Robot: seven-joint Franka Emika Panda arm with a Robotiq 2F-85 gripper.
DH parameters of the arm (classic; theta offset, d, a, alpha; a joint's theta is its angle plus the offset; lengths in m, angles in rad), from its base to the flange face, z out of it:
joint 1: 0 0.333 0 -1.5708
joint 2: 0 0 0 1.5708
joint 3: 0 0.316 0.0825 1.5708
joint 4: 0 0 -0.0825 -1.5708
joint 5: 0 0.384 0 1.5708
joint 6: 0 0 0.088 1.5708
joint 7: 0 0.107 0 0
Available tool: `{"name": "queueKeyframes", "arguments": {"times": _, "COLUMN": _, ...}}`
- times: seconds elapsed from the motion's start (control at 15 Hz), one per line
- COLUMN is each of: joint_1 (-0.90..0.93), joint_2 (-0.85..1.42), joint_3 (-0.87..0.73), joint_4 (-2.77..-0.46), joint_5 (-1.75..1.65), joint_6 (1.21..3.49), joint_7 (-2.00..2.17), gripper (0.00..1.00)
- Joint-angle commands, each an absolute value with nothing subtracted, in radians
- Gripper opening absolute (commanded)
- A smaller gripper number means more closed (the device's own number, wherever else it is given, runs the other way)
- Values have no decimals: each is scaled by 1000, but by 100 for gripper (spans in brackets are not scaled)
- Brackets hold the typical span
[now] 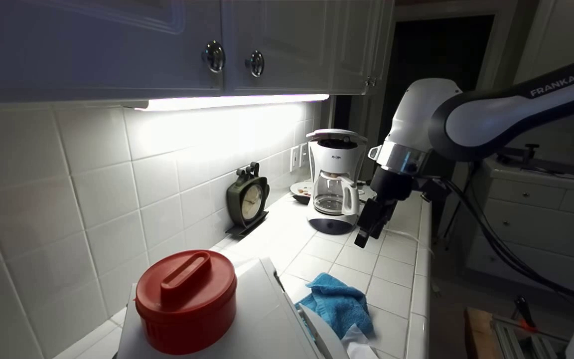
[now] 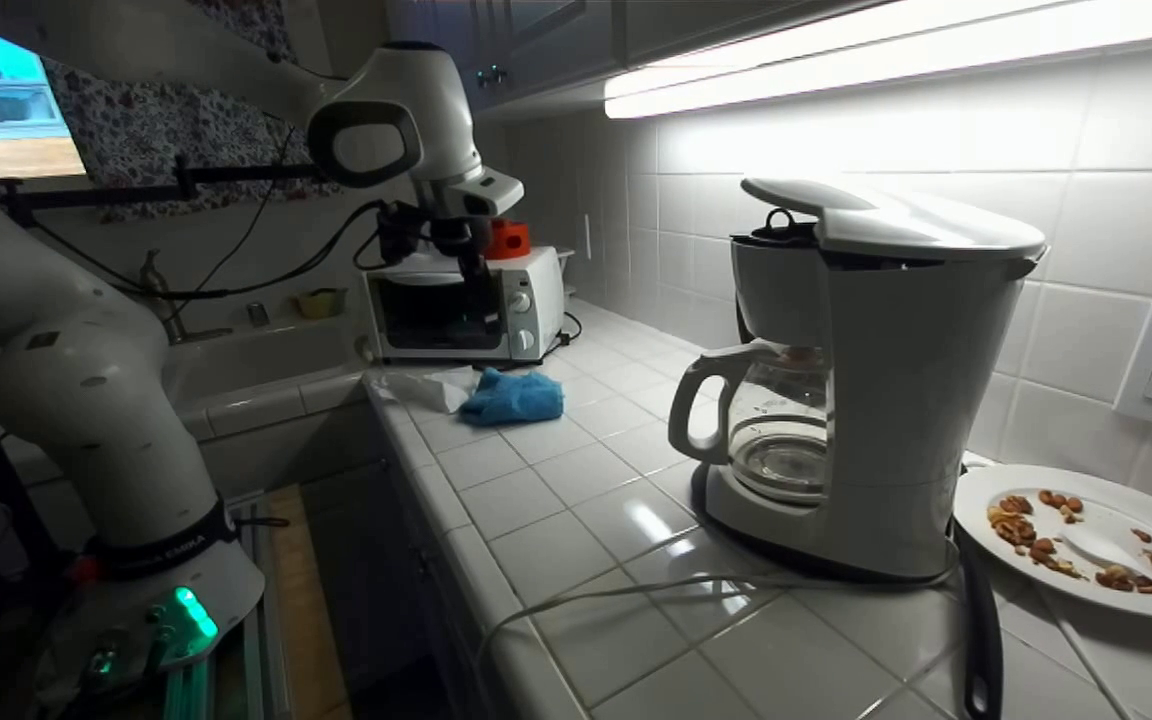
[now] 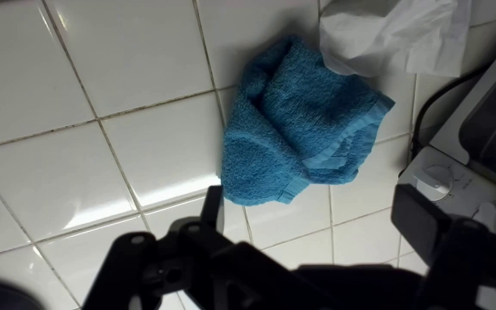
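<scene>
While the hand gapes, white paper touches the blue towel near a toaster oven.

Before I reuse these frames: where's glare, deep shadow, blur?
Both exterior views: the long white under-cabinet light is blown out; in an exterior view, the dark rectangular doorway is nearly black; wrist view: bright streaks glare off the glossy white counter tiles, the black two-fingered tool looks out of focus, the crumpled blue terry cloth reads clearer.
</scene>
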State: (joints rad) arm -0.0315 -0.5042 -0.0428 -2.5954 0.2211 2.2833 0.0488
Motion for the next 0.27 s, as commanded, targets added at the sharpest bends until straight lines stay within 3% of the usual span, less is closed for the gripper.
{"name": "queueKeyframes", "arguments": {"times": 0.0, "joint_1": -43, "joint_2": -548, "joint_3": -41, "joint_4": -2619, "joint_5": 191, "joint_6": 2267, "joint_7": 53, "gripper": 100}}
{"name": "queueKeyframes", "arguments": {"times": 0.2, "joint_1": -45, "joint_2": -547, "joint_3": -42, "joint_4": -2617, "joint_5": 191, "joint_6": 2264, "joint_7": 52, "gripper": 100}}
